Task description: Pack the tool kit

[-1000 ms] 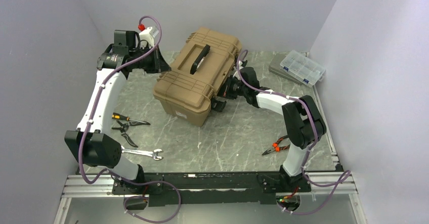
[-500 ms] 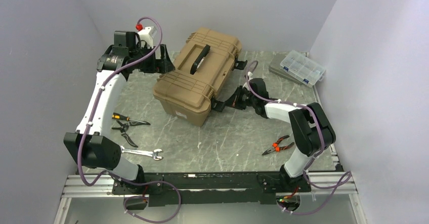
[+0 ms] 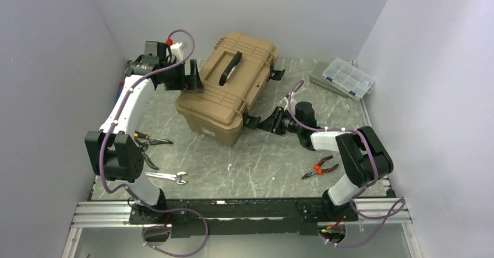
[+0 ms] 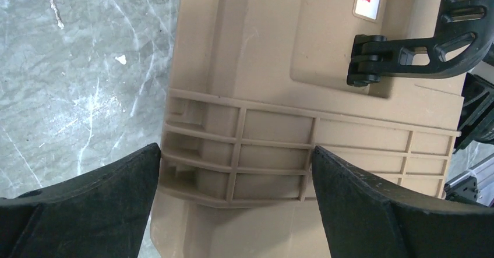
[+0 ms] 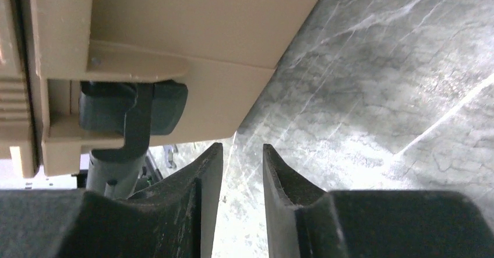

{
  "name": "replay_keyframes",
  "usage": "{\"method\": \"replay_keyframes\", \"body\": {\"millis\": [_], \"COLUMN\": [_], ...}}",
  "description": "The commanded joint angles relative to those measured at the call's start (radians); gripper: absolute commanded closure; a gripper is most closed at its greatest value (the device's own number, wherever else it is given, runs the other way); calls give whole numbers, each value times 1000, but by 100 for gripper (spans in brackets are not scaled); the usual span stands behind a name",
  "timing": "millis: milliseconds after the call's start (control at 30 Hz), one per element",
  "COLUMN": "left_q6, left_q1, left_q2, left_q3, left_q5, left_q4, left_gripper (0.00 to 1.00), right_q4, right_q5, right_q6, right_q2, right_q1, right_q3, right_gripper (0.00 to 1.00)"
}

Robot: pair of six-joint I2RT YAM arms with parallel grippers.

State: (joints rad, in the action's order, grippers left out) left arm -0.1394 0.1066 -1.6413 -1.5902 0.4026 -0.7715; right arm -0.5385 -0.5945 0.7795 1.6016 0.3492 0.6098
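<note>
Beside the large tan hard-plastic toolbox (image 3: 212, 103) your left tool (image 4: 233, 153) gapes wide, your right tool (image 5: 242, 150) barely parted, both empty — opening seems the step, so lift its lid (image 4: 279, 66) next.

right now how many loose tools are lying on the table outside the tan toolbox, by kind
pliers: 2 (one black-handled, one red-handled)
wrench: 1
screwdriver: 1
red-and-blue tool: 1
total: 5

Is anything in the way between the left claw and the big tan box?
No, nothing visible is in the way. The left gripper hangs open right above the ribbed end of the toolbox lid, with no other object between them.
</note>
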Motion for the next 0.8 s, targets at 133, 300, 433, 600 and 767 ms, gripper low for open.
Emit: {"method": "replay_keyframes", "body": {"millis": [133, 300, 433, 600, 767], "left_q6": [49, 82, 90, 76, 39], "left_q1": [56, 137, 229, 340, 520], "left_q2": [67, 140, 268, 384, 405], "left_q3": [32, 32, 65, 90, 78], "left_q5": [-130, -311, -397, -446, -486], "left_q4": [-18, -20, 30, 34, 24], "left_gripper": [1, 1, 1, 4, 9], "right_q4": [-281, -229, -132, 9, 180], "right_q5": [-88, -67, 23, 155, 272], "right_q6": [36, 15, 26, 9, -38], "right_q2": [-10, -35, -103, -263, -400], "right_q1": [2, 16, 9, 6, 4], "right_q3": [-60, -49, -91, -148, -151], "right_gripper": [67, 68, 71, 69, 69]}}
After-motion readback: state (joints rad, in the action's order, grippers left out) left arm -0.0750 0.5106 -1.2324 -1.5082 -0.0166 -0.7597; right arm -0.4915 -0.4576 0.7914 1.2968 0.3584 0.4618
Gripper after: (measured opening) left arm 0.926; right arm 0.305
